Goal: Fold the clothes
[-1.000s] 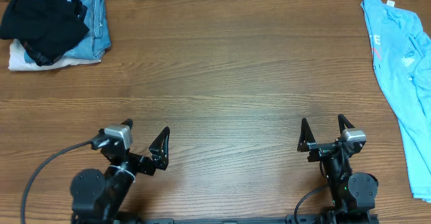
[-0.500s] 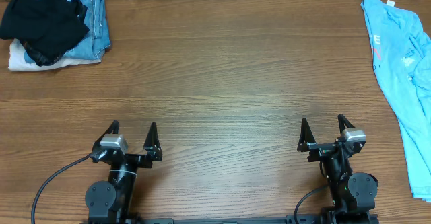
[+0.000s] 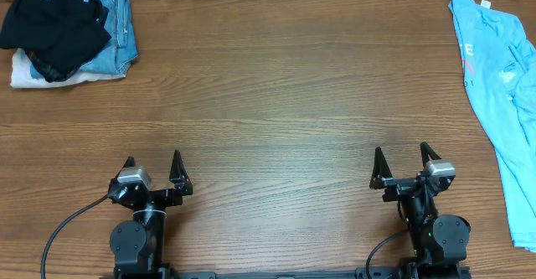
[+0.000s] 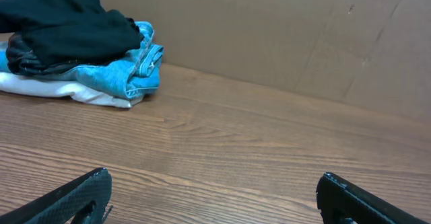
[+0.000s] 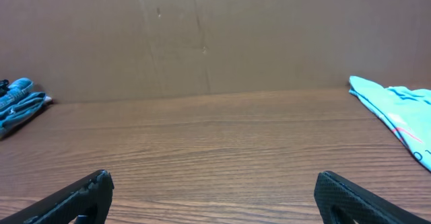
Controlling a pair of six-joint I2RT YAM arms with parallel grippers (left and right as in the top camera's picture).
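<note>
So left gripper (image 3: 152,157) at 7 o'clock and right gripper (image 3: 401,149) at 5 both gape wide, holding nothing, black tee (image 3: 50,19) heaped at 10, blue tee (image 3: 494,69) at 2.

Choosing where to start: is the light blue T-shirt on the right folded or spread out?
Spread out, not folded. The light blue T-shirt lies stretched long and rumpled along the table's right edge, partly out of frame.

You have a brown wood-grain table (image 3: 276,86) before you. At its far left corner sits a heap: a white cloth (image 3: 29,77) at the bottom, blue denim (image 3: 121,28) over it, a black garment (image 3: 50,23) on top. Along the right edge lies a light blue T-shirt (image 3: 494,86), spread loosely.
</note>
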